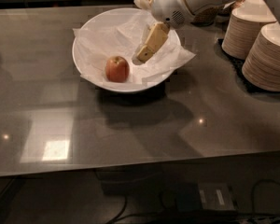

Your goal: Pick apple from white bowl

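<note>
A small reddish-orange apple [117,69] lies in the white bowl [84,36], which is lined with crumpled white paper [177,59] and stands at the back middle of the grey table. My gripper [141,58] hangs from the white arm coming in from the upper right. It is over the bowl's inside, just right of the apple and a little above it, not touching it. Both beige fingers show, spread wide apart, pointing down and to the left.
Two stacks of beige paper bowls [266,55] stand on a dark mat at the right edge of the table. The table's front edge runs across the lower part of the view, with cables [252,204] on the floor below.
</note>
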Motion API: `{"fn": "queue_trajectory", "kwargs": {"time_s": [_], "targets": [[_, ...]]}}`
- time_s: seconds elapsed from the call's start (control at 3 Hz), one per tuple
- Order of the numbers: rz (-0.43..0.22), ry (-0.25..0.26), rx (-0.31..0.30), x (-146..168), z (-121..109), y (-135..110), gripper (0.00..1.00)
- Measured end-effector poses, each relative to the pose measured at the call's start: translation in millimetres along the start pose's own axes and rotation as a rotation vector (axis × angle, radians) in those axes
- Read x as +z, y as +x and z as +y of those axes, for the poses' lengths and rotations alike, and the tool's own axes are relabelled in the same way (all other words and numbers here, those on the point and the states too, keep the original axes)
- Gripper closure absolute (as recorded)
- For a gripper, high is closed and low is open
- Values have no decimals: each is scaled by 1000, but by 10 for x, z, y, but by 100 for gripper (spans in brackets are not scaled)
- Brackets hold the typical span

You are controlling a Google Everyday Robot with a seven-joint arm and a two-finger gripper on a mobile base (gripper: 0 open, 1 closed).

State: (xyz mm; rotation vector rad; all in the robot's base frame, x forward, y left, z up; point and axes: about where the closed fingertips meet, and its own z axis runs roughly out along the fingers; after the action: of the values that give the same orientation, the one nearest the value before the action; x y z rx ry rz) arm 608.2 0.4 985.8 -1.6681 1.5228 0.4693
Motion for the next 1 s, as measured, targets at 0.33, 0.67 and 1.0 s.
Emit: {"fn": "queue_trajectory", "kwargs": {"time_s": [0.33,0.67,1.0], "targets": [[-10,-39,21,199,-62,78,17],[-10,-78,42,364,-92,168,23],[-5,-119,62,518,-77,263,21]]}}
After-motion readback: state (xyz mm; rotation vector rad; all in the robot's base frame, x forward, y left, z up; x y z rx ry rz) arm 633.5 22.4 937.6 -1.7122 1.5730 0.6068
